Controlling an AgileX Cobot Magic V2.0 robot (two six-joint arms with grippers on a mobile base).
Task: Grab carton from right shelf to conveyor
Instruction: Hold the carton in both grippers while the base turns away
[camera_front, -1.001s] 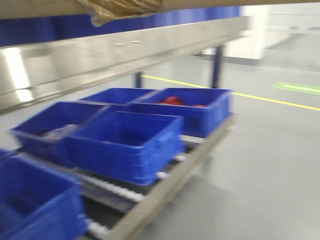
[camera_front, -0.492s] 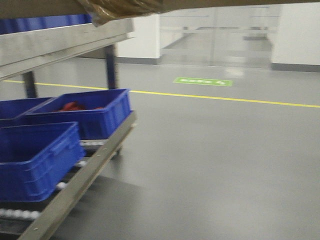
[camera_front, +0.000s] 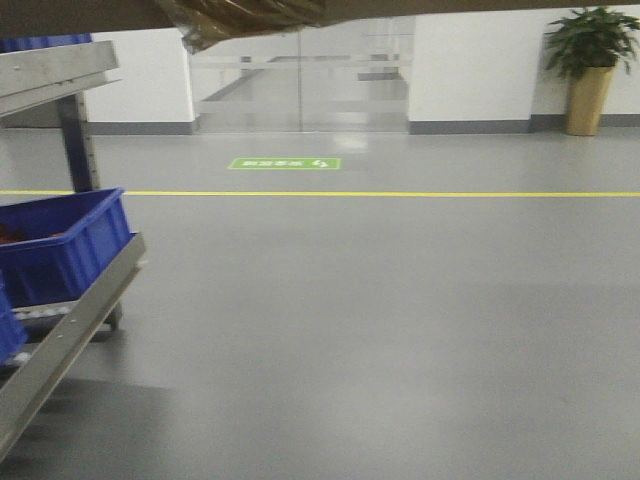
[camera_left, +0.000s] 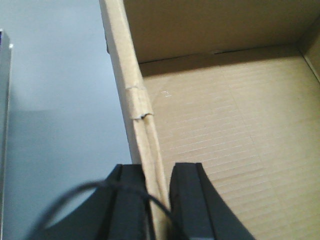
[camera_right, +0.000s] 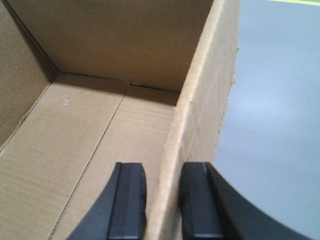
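The carton (camera_front: 80, 12) is held up off any surface, and only its underside and a frayed tan tape strip (camera_front: 240, 18) show along the top of the front view. My left gripper (camera_left: 157, 172) is shut on the carton's left wall (camera_left: 135, 100), one finger outside and one inside. My right gripper (camera_right: 162, 170) is shut on the carton's right wall (camera_right: 200, 110) in the same way. The carton's inside (camera_right: 100, 120) is bare cardboard. The right shelf (camera_front: 55, 70), of shiny steel, stands at the far left. The conveyor is out of view.
A blue bin (camera_front: 60, 240) sits on the shelf's lower roller level, behind a slanting steel rail (camera_front: 70, 330). Grey floor lies ahead, crossed by a yellow line (camera_front: 400, 194), with a green floor mark (camera_front: 285, 163). Glass doors (camera_front: 300, 80) and a potted plant (camera_front: 590, 70) stand at the far wall.
The front view has swung to the right. The shelf and blue bins slid off to the left and the far wall and plant came into sight. The carton's edge stays at the top.
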